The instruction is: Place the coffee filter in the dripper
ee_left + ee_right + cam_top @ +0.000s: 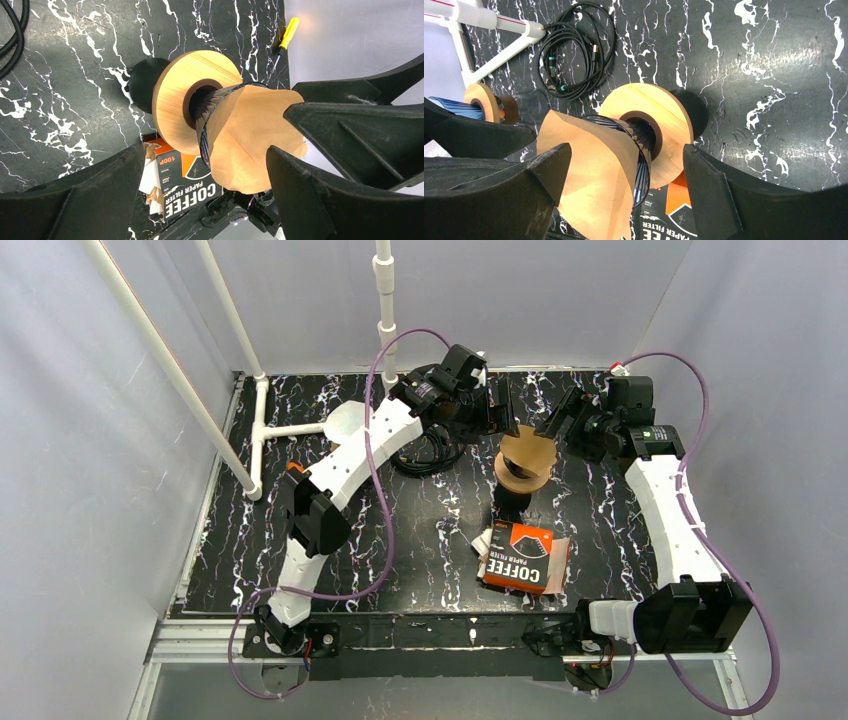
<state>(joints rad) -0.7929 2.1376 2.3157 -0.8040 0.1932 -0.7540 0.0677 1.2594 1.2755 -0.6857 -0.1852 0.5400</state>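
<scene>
Inside ribbed dripper [641, 170], paper cone filter [594, 175], L end effector [500, 412], R end effector [562, 420] apart

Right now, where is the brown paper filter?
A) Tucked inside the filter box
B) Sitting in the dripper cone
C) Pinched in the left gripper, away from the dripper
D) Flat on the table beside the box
B: the paper filter sits opened in the ribbed dripper above its wooden collar, with the left gripper and right gripper open on either side of it.
</scene>
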